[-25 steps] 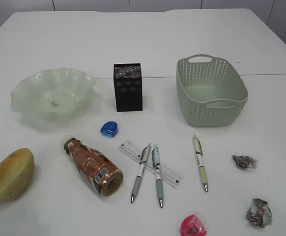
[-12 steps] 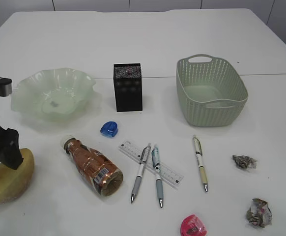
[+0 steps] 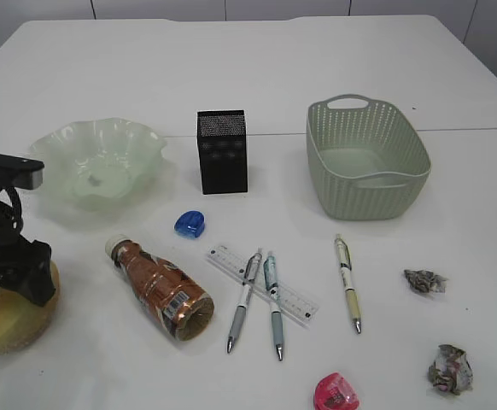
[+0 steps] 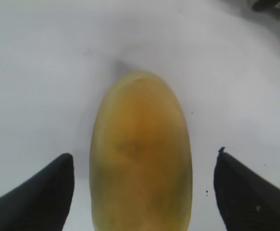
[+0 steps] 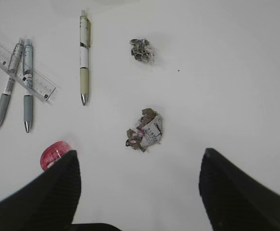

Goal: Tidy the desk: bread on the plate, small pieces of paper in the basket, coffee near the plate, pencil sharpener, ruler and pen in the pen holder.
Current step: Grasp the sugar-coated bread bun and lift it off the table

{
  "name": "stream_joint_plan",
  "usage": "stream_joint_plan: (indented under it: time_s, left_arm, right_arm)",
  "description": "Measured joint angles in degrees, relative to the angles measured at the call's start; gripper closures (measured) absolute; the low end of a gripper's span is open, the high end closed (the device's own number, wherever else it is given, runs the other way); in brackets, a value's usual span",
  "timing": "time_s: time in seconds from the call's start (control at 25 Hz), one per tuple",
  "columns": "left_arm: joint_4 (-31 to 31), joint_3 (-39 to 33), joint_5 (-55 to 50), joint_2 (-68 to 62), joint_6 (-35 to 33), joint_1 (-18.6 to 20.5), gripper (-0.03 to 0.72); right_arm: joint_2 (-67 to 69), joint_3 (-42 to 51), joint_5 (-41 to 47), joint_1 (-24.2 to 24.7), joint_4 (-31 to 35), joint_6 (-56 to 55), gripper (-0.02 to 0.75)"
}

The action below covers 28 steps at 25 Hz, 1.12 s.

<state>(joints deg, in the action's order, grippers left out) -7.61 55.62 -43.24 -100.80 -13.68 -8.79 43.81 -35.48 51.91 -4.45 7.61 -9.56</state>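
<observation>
Bread between the wide-spread fingers of the left tool, untouched.

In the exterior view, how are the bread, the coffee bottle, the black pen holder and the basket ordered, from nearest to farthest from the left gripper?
From the left gripper:
1. Bread, directly under it.
2. Coffee bottle, to its right.
3. Pen holder, centre, farther back.
4. Basket, right side.

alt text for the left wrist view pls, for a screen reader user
Looking straight down, a golden-brown bread roll lies lengthwise on a white table, centred between the two dark fingertips of the open left claw. Neither fingertip touches the bread.
</observation>
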Motion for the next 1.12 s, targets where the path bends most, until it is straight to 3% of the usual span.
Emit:
stream_joint_plan:
  time_s: [0.32,0.56,0.68,0.92,1.12]
  left_arm:
    - [0.0,0.0,0.9,-3.4,0.0,-0.1,0.037]
    - [0.0,0.1,0.1,-3.4,0.0,-0.5,0.241]
    - [-0.2,0.1,-0.4,-3.4,0.0,-0.5,0.295]
    - [-1.2,2.7,-2.7,-2.6,2.4,-0.5,0.305]
    - [-3.2,11.9,-2.0,3.1,3.3,-0.5,0.309]
  right_arm:
    - [0.0,0.0,-1.4,0.0,0.0,0.0,0.174]
    - [0.0,0.0,-2.1,0.0,0.0,0.0,0.174]
    - [0.0,0.0,-2.7,0.0,0.0,0.1,0.174]
    - [0.0,0.0,-3.0,0.0,0.0,0.1,0.174]
    - [0.0,0.0,-3.0,0.0,0.0,0.1,0.174]
